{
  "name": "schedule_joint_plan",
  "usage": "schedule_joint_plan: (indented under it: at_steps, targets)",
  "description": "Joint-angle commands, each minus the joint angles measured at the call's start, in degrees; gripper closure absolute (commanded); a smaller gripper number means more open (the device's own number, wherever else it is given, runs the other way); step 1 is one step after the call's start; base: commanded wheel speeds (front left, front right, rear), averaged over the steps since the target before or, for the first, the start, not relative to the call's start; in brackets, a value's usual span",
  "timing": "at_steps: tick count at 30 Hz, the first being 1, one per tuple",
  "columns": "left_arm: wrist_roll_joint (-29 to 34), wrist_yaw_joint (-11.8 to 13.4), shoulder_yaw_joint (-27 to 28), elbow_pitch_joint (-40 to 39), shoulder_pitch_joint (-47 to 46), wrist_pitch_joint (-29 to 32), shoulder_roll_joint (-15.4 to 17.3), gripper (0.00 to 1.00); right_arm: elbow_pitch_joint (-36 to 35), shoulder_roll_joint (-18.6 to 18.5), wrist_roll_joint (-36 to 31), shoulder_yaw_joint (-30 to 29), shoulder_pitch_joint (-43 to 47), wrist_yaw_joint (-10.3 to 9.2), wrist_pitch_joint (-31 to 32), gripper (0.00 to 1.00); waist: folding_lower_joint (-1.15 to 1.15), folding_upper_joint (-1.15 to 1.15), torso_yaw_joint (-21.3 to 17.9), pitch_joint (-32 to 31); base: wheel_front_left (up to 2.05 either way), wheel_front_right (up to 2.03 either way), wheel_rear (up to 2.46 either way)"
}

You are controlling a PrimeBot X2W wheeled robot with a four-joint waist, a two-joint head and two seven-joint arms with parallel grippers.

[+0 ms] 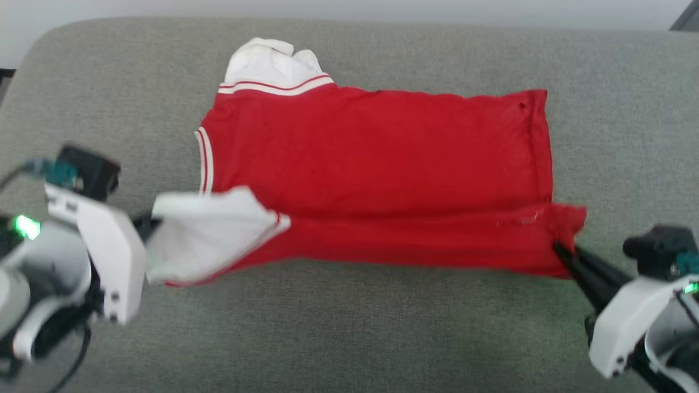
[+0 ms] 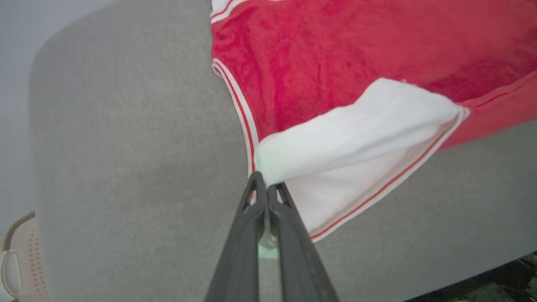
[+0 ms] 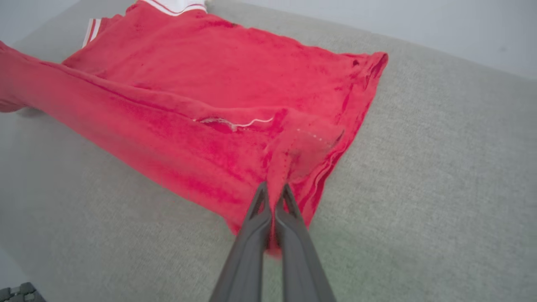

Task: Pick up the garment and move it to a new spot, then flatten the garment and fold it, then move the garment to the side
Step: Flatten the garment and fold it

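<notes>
Head view: garment (image 1: 382, 164) near edge raised, grey cushion (image 1: 349, 327) showing all around.

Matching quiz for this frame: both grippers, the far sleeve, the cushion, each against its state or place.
1 left gripper
2 right gripper
3 far sleeve
4 cushion

a shut on the garment at its red hem corner
b lies under the garment
c shut on the near sleeve, white
d white, bunched, ungripped

Pairs: 1-c, 2-a, 3-d, 4-b
</notes>
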Motion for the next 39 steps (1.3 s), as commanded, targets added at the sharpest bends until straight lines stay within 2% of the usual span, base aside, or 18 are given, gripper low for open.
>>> schedule_joint_plan:
  at_steps: [1, 9, 13, 18, 23, 24, 25, 26, 27, 28, 33, 39]
  targets:
    - [1.38, -1.77, 0.02, 2.05, -3.06, 0.73, -1.48, 1.0, 0.77, 0.65, -0.63, -0.35, -2.09, -0.04, 0.2, 1.0, 0.0, 0.0, -0.7, 1.12, 0.0, 0.0, 0.0]
    - [7.37, -13.42, -3.56, 22.01, -17.63, 2.38, -11.69, 1.0, 9.71, 3.49, -4.01, 0.85, -13.67, -0.05, -0.13, 1.0, 0.0, 0.0, -2.76, 4.61, 0.0, 0.0, 0.0]
    - [8.62, -18.09, -5.45, 33.45, -21.89, 2.44, -16.61, 1.0, 15.43, 5.28, -4.53, 3.48, -18.87, -0.04, 0.59, 1.0, 0.0, 0.0, -3.95, 6.36, 0.0, 0.0, 0.0]
    - [6.63, -21.0, -6.42, 46.36, -24.71, 4.28, -21.65, 1.0, 21.67, 7.41, -4.11, 6.38, -23.7, -0.04, 2.41, 1.0, 0.0, 0.0, -5.34, 7.78, 0.0, 0.0, 0.0]
    - [4.62, -22.06, -7.29, 56.75, -25.78, 7.2, -25.46, 1.0, 26.06, 8.24, -2.87, 9.59, -26.96, -0.04, 5.71, 1.0, 0.0, 0.0, -6.26, 8.37, 0.0, 0.0, 0.0]
    - [4.47, -22.05, -7.25, 58.41, -26.07, 7.44, -25.97, 0.9, 26.61, 8.35, -2.66, 10.07, -27.55, -0.04, 5.9, 0.89, 0.0, 0.0, -6.35, 8.4, 0.0, 0.0, 0.0]
    - [4.35, -21.69, -7.08, 59.85, -26.5, 7.45, -26.34, 0.76, 27.06, 8.41, -2.53, 10.4, -28.03, -0.04, 6.25, 0.63, 0.0, 0.0, -6.39, 8.4, 0.0, 0.0, 0.0]
    - [4.11, -21.34, -6.7, 61.12, -27.02, 7.2, -26.67, 0.6, 27.37, 8.19, -2.51, 11.11, -28.46, -0.04, 6.6, 0.51, 0.0, 0.0, -6.4, 8.33, 0.0, 0.0, 0.0]
    - [4.17, -21.31, -6.42, 61.85, -27.58, 6.91, -26.88, 0.12, 27.44, 8.12, -2.15, 11.33, -28.76, -0.04, 6.8, 0.12, 0.0, 0.0, -6.36, 8.24, 0.0, 0.0, 0.0]
    - [3.84, -21.4, -5.91, 62.36, -28.05, 6.66, -26.99, 0.0, 27.41, 8.11, -1.77, 11.07, -28.91, -0.04, 6.78, 0.0, 0.0, 0.0, -6.27, 8.11, 0.0, 0.0, 0.0]
    - [4.15, -21.31, -5.35, 62.43, -29.78, 6.01, -26.03, 0.0, 24.99, 7.37, -1.91, 9.8, -28.03, -0.04, 6.04, 0.0, 0.0, 0.0, -5.69, 7.32, 0.0, 0.0, 0.0]
    - [3.91, -19.3, -4.79, 57.06, -28.45, 7.0, -22.64, 0.0, 18.73, 8.61, -3.67, 4.26, -23.74, -0.04, 3.49, 0.0, 0.0, 0.0, -4.84, 5.79, 0.0, 0.0, 0.0]
